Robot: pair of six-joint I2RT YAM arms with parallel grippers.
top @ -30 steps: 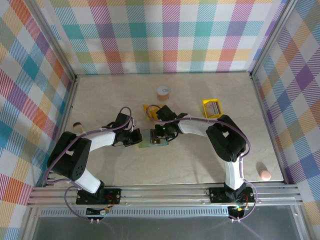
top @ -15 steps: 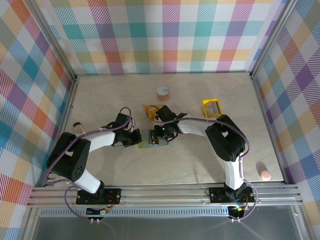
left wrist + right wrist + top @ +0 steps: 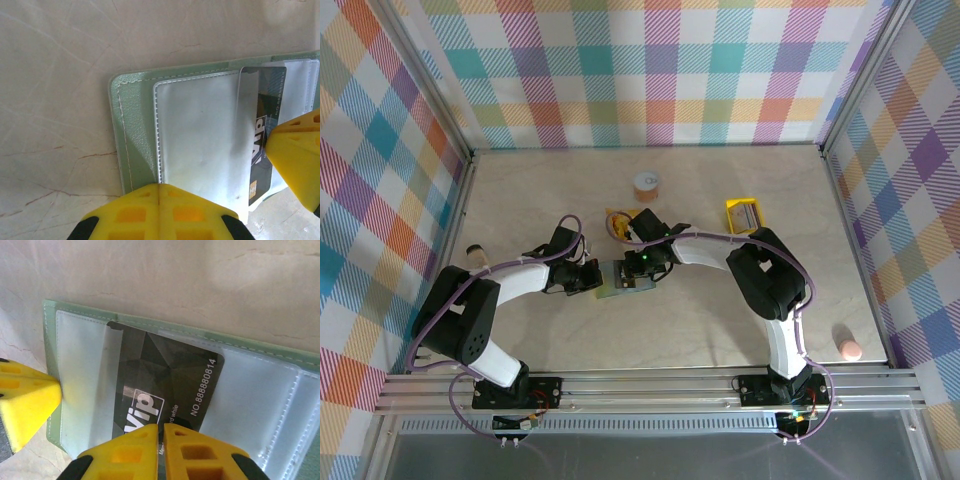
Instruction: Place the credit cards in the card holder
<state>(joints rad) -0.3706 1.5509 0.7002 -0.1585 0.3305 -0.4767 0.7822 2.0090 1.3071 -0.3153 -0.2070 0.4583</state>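
Note:
The card holder (image 3: 623, 278) lies open on the table, a sage-green wallet (image 3: 131, 125) with clear pockets (image 3: 260, 385). A dark credit card (image 3: 165, 370) marked VIP lies on it, its left end tucked under the left clear pocket (image 3: 200, 135); in the left wrist view the card (image 3: 262, 130) sticks out of that pocket's edge. My right gripper (image 3: 164, 427) is shut to a thin slit, tips down on the card's near edge (image 3: 642, 268). My left gripper (image 3: 159, 187) is shut, tips pressing on the wallet's outer end (image 3: 598, 280).
A yellow square tray (image 3: 744, 215) with a grey card in it stands at the back right. An orange-yellow snack packet (image 3: 617, 221) lies just behind the wallet, an orange roll (image 3: 646, 183) further back. A pink object (image 3: 849, 349) sits near the right wall.
The right arm's elbow has swung slightly left and its jaws have narrowed a little. The left arm and the wallet have stayed in place.

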